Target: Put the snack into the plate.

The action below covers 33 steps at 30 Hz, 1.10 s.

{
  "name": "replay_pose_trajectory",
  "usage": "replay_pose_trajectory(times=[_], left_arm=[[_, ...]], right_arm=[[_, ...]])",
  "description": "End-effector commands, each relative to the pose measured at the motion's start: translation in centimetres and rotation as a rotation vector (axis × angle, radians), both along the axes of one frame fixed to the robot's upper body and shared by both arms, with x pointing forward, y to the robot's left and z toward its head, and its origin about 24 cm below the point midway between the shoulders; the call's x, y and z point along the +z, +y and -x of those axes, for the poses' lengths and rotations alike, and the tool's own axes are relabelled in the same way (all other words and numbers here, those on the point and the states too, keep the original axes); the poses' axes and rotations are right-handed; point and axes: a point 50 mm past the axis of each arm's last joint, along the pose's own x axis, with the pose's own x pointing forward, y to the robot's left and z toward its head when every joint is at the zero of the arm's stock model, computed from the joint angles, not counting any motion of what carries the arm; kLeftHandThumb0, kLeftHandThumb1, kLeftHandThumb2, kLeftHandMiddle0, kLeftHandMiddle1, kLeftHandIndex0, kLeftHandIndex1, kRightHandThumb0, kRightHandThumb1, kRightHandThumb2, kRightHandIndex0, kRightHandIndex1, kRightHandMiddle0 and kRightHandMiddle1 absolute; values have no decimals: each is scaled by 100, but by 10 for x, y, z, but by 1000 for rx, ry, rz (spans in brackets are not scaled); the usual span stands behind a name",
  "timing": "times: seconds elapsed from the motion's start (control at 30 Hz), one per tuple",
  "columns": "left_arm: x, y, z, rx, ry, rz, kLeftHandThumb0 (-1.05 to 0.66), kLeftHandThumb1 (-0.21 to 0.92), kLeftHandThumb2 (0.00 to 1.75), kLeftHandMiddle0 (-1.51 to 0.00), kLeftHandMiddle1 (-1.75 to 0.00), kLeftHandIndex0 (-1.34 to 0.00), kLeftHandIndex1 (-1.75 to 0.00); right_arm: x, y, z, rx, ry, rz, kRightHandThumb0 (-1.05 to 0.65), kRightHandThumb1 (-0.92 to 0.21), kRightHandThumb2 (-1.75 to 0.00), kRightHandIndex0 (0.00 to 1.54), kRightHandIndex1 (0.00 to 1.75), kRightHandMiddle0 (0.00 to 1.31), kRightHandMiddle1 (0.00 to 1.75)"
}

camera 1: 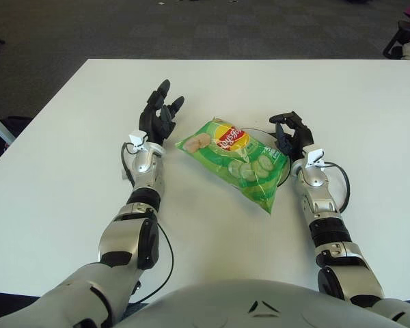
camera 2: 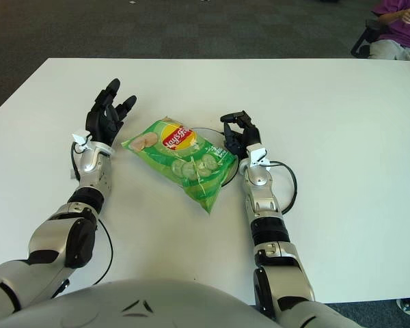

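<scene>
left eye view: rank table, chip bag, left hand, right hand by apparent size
1. white table
2. green chip bag, covering most of the plate
3. left hand and right hand: too alike to rank.

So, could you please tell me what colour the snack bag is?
The snack bag is bright green with a red and yellow logo, clearest in the left eye view.
</scene>
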Motion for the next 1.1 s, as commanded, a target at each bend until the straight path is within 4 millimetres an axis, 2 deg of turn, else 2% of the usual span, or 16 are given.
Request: replay_pose_trajectory(times=[0.0,0.23,0.7,1.07], left_arm=[[-13,0,7,4,49,12,-52,92,69,-80,-4,-54,-17],[-13,-1,7,1,50,11,-50,92,69,-80,-4,-53,-17],[-14,-2,7,-4,53,7,-50,92,68,-80,-4,-50,-19],[-14,-1,8,-7,55,2,-50,92,68,-80,-4,-48,-20]], right_arm=[[2,-7,3,-17,-7,3,-50,-92,-78,105,47,54,80],[9,-20,4,-78,-31,-12,-50,-92,-78,105,47,54,79],[20,-57,10,-206,-85,-20,-50,-92,-77,104,45,53,77],[21,-64,11,-246,-103,-23,-50,-92,-74,105,43,52,77]])
